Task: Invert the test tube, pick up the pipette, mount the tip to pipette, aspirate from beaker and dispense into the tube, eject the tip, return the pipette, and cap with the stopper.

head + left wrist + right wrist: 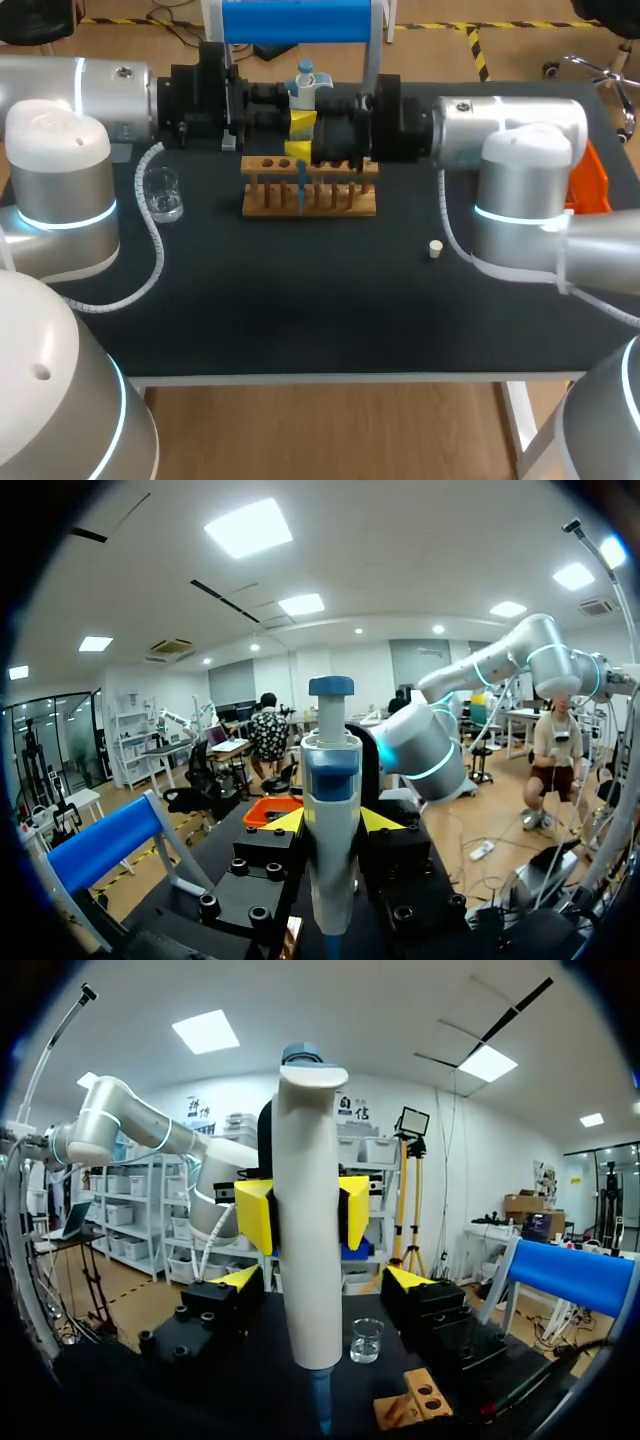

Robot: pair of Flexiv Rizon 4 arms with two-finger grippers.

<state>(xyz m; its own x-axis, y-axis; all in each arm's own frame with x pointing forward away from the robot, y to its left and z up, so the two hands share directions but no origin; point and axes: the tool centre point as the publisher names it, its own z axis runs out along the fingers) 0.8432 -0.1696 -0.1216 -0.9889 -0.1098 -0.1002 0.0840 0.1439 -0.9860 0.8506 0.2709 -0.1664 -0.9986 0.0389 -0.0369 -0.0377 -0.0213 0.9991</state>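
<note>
The white pipette (303,85) with a blue plunger stands upright above the wooden rack (310,200), and a blue tip (300,180) hangs from its lower end. My left gripper (298,122) is shut on the pipette body (330,810), its yellow fingertips (255,1215) pressed on both sides. My right gripper (297,150) faces it from the other side, a little lower. In the right wrist view the pipette (305,1220) stands between the right gripper (322,1280), which is open, with a gap at each finger. I cannot make out the test tube.
A glass beaker (162,195) with a little clear liquid stands left of the rack, also visible past the pipette as the beaker (366,1340). A small pale stopper (435,249) lies right of centre. An orange bin (592,180) sits at the right edge.
</note>
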